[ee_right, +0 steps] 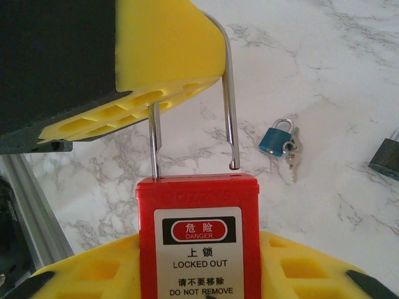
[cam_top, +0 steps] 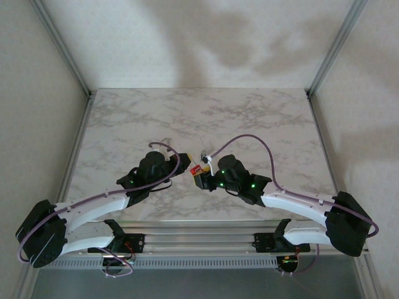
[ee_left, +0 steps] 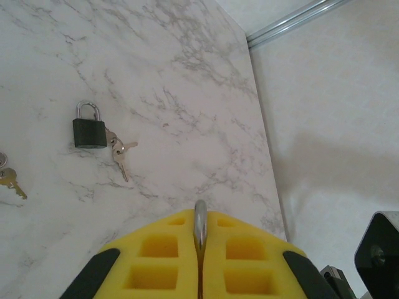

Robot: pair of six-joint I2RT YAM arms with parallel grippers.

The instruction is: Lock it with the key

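A red padlock (ee_right: 198, 193) with a "DANGER LOCKED OUT" label stands upright, and my right gripper (ee_right: 198, 265) is shut on its body. Its steel shackle (ee_right: 229, 106) is open, the free leg ending just above the body. My left gripper (ee_left: 200, 219) is shut on the top of the shackle (ee_left: 200, 208), its yellow pad (ee_right: 162, 50) showing in the right wrist view. From above, both grippers meet at the padlock (cam_top: 196, 168) in the middle of the table. The padlock's underside is hidden, so I cannot tell whether a key sits in it.
On the marble table (cam_top: 187, 112) lie a black padlock (ee_left: 89, 129) with keys (ee_left: 120, 152) and a blue padlock (ee_right: 276, 138) with keys (ee_right: 292, 159). An aluminium rail (ee_right: 25, 199) runs along the near edge.
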